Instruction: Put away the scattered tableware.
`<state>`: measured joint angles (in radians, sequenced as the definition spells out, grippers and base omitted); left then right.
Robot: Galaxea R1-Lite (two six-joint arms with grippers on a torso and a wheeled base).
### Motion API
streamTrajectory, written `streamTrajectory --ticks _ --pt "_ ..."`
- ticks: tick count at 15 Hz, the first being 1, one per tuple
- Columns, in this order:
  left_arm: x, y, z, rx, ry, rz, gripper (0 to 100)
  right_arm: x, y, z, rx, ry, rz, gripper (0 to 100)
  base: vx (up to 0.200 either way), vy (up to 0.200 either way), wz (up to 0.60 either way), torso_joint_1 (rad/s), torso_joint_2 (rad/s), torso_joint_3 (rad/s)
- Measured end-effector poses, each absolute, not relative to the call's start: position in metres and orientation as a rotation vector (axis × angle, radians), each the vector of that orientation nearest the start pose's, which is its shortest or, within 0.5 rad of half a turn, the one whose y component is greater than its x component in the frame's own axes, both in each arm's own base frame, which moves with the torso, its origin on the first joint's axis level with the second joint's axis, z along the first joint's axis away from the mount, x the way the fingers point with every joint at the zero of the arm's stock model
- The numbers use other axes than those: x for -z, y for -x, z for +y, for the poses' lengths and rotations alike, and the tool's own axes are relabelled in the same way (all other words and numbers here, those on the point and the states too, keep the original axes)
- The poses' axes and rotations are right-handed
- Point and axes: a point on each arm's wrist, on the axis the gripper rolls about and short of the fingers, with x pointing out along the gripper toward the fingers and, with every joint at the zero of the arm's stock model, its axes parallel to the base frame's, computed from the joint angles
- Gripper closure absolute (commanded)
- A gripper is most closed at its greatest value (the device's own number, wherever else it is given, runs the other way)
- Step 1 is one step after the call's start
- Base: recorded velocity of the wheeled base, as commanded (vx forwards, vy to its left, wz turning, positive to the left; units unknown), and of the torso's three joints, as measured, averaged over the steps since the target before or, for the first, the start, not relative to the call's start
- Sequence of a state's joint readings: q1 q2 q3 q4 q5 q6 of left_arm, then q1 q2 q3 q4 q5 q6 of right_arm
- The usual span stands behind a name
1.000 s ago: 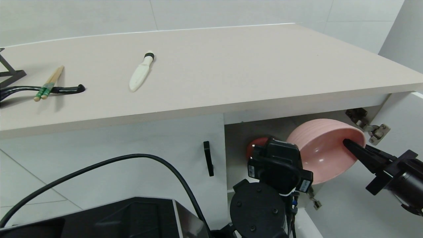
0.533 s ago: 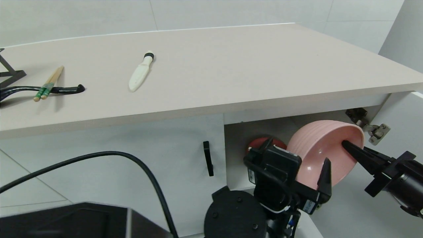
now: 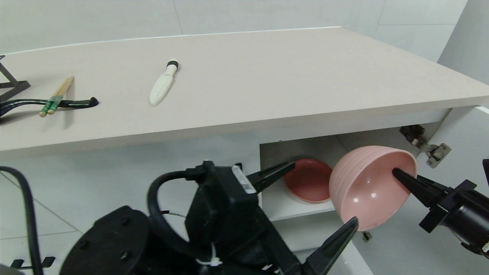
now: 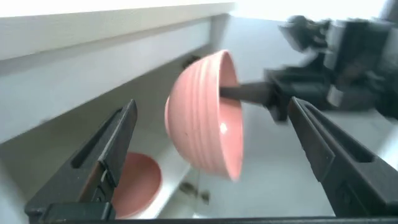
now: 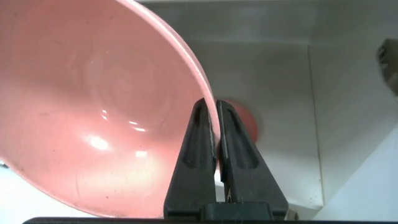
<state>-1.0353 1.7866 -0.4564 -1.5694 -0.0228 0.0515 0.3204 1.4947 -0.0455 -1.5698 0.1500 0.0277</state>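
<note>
Left arm: occupies the head view at 6 o'clock. Left gripper (image 3: 323,193) points toward 2 o'clock, jaws spread wide, holding nothing.

Right arm: enters from 4 o'clock. Right gripper (image 3: 395,172) points toward 10 o'clock, fingers pinched on the rim of the pink bowl (image 3: 363,191).

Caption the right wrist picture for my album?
The right claw pinches a pink bowl by its rim, a red dish in the cupboard behind.
</note>
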Motion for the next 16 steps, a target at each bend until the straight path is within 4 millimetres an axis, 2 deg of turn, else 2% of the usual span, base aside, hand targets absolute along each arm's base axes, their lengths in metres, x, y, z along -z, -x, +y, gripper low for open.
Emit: streamTrajectory --ticks 5,8,12,16 --pt "-0.148 -0.113 -0.175 1.095 0.000 -0.148 0 -0.141 -0.163 0.058 -0.471 -0.028 -0.084 100 0.000 0.000 0.00 0.000 0.00 0.000" --pt "-0.159 -0.100 -0.132 1.040 0.026 -0.211 0 -0.135 -0.163 0.057 -0.470 -0.026 -0.051 100 0.000 0.000 0.00 0.000 0.00 0.000" --pt "-0.183 -0.085 -0.070 0.856 0.044 -0.381 0 -0.132 -0.164 0.058 -0.469 -0.024 -0.032 100 0.000 0.000 0.00 0.000 0.00 0.000" --pt "-0.169 -0.062 -0.030 0.582 -0.018 -0.268 0 -0.131 -0.165 0.058 -0.467 -0.026 -0.025 100 0.000 0.000 0.00 0.000 0.00 0.000"
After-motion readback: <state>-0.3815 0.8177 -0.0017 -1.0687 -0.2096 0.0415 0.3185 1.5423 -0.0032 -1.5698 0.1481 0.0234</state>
